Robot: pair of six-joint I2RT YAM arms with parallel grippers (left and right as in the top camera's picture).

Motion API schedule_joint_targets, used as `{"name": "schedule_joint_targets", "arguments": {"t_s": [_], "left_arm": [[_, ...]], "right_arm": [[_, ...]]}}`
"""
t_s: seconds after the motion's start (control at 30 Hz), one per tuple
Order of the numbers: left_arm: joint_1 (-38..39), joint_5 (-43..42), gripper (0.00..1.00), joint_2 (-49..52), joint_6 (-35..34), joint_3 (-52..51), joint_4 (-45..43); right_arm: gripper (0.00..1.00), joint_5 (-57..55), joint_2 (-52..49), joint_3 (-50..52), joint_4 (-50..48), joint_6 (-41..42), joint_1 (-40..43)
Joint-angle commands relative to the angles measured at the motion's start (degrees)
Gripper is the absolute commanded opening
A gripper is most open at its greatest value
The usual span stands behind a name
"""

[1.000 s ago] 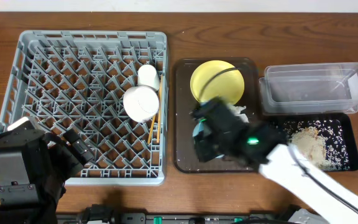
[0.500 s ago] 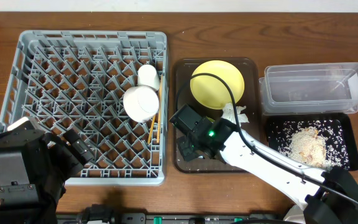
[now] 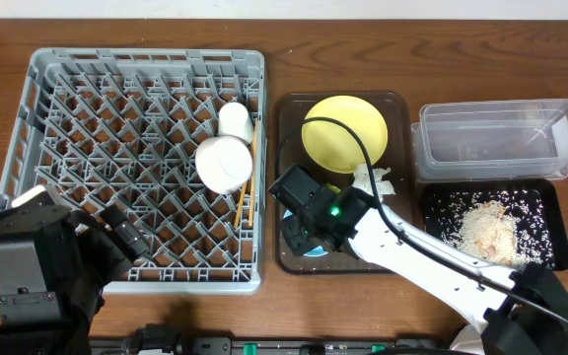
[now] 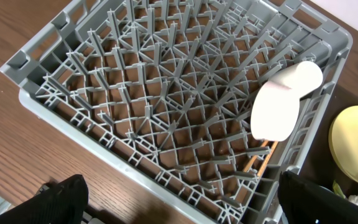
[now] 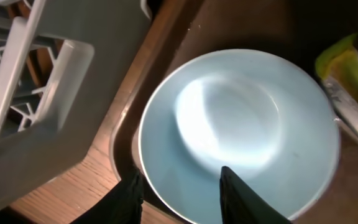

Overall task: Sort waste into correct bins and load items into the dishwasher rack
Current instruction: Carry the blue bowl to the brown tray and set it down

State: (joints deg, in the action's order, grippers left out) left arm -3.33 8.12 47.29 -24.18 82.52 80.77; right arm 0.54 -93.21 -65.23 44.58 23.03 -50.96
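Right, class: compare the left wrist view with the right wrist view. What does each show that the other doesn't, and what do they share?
Left wrist only: the white bowl, the white cup, the chopsticks and the yellow plate. Right wrist only: nothing. Both: the grey rack, the light blue bowl and the yellow-green wrapper beside it.

Close on the right gripper's (image 5: 182,199) left stood the grey rack (image 5: 42,93) wall, with only a thin strip of brown tray (image 5: 241,25) between. The light blue bowl (image 5: 241,124) filled the space under its parted fingers, and a wrapper (image 5: 347,68) lay off to its right. Ahead of the wide-spread left gripper (image 4: 182,202), rack pegs bristled upward.
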Motion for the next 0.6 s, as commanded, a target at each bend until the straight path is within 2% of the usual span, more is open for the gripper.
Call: {"name": "schedule_joint_targets", "arguments": {"t_s": [0.0, 0.07, 0.13, 0.17, 0.23, 0.3, 0.57], "left_arm": [[-0.31, 0.96, 0.98, -0.07, -0.09, 0.09, -0.02], [-0.31, 0.96, 0.98, -0.07, -0.09, 0.09, -0.02], [-0.31, 0.96, 0.98, -0.07, -0.09, 0.09, 0.00], [-0.31, 0.96, 0.98, -0.07, -0.09, 0.09, 0.00], [-0.31, 0.96, 0.98, -0.07, -0.09, 0.09, 0.00], [-0.31, 0.96, 0.98, -0.07, -0.09, 0.09, 0.00], [-0.31, 0.96, 0.98, -0.07, -0.09, 0.09, 0.00]], "right_arm": [[0.31, -5.09, 3.45, -2.93, 1.64, -3.50, 1.70], [0.21, -8.61, 4.94, -3.15, 3.48, -3.87, 3.43], [0.19, -10.91, 6.05, -3.13, 5.68, -3.85, 5.53], [0.21, -11.21, 6.43, -3.13, 6.71, -3.87, 6.69], [0.34, -10.80, 6.60, -3.13, 8.44, -3.80, 9.55], [0.40, -8.79, 6.43, -2.89, 9.01, -3.80, 12.59], [0.42, -6.34, 3.26, -2.08, 6.84, -3.32, 18.38]]}}
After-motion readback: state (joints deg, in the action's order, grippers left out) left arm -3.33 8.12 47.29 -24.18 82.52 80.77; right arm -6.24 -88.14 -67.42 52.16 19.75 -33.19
